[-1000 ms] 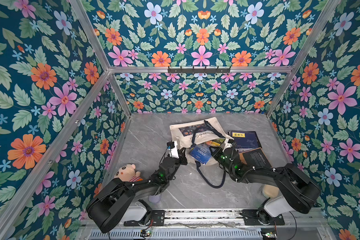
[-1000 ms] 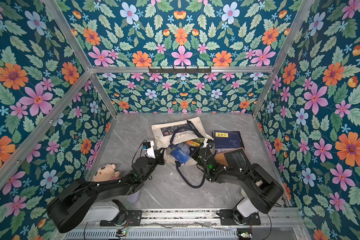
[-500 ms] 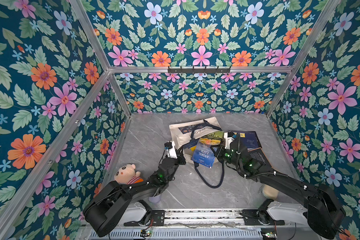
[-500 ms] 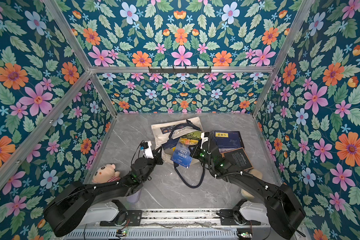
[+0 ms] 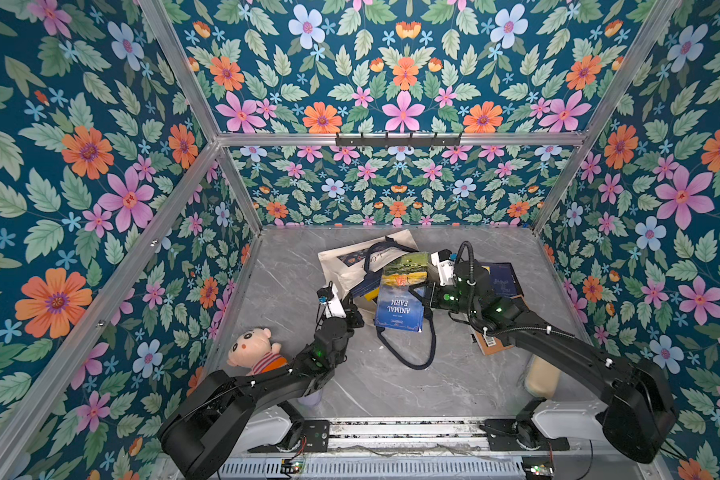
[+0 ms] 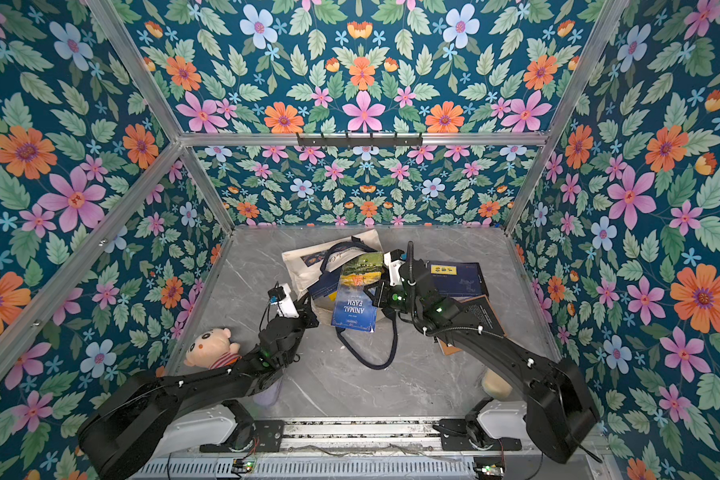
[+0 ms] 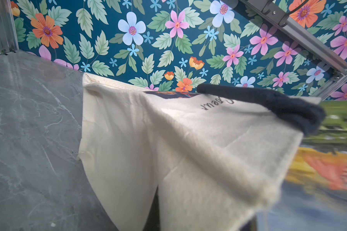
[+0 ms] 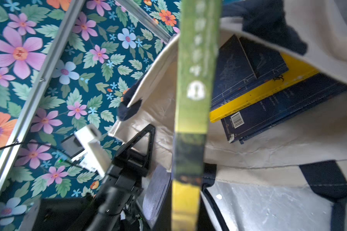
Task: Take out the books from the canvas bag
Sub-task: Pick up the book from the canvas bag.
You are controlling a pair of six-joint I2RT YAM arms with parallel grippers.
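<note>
Floral walls [image 5: 391, 83], marble tabletop [image 5: 292, 266], canvas bag [image 5: 337, 270]

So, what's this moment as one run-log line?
left gripper: shut on canvas bag | right gripper: shut on Animal Farm book, at bag's mouth | in bag: more books | on table: other books

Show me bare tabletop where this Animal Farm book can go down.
Free: the table strip between left wall and canvas bag; the front middle, between handle loop and rail. Crowded: right side, with navy book and black book.
</note>
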